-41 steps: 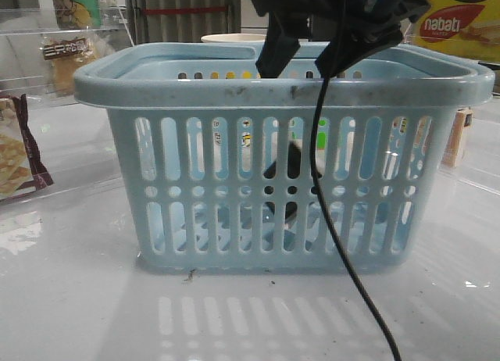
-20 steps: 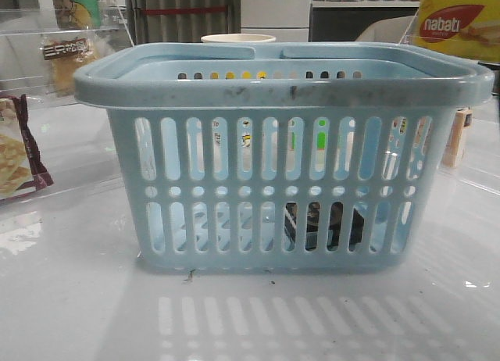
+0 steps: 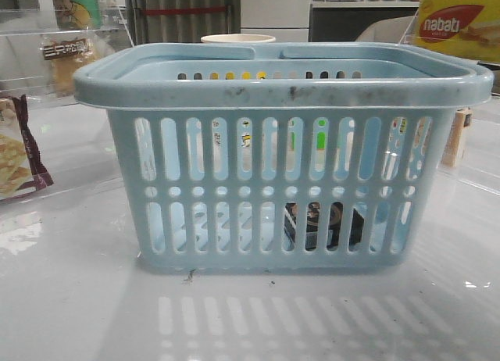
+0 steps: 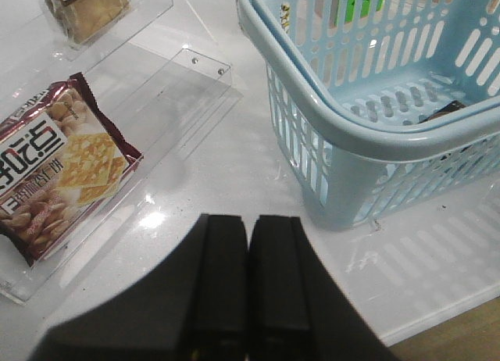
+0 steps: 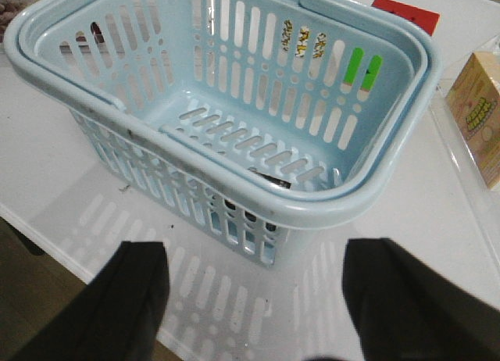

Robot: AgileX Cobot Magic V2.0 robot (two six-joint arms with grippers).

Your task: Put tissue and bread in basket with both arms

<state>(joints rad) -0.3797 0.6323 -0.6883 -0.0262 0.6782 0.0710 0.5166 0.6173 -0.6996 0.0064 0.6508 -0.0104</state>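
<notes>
Tissue [image 3: 323,225] lies on basket [image 3: 281,83] floor, mostly hidden behind slots. Bread [image 4: 86,8], probably, cut off on rack. Left end effector [image 4: 248,283] closed, empty; right end effector [image 5: 254,298] wide, empty, above bench [image 3: 78,298].

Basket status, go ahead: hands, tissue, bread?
Left hand shut, empty. Right hand open, empty. Tissue lying inside basket. Bread not in basket, on clear shelf at left.
</notes>
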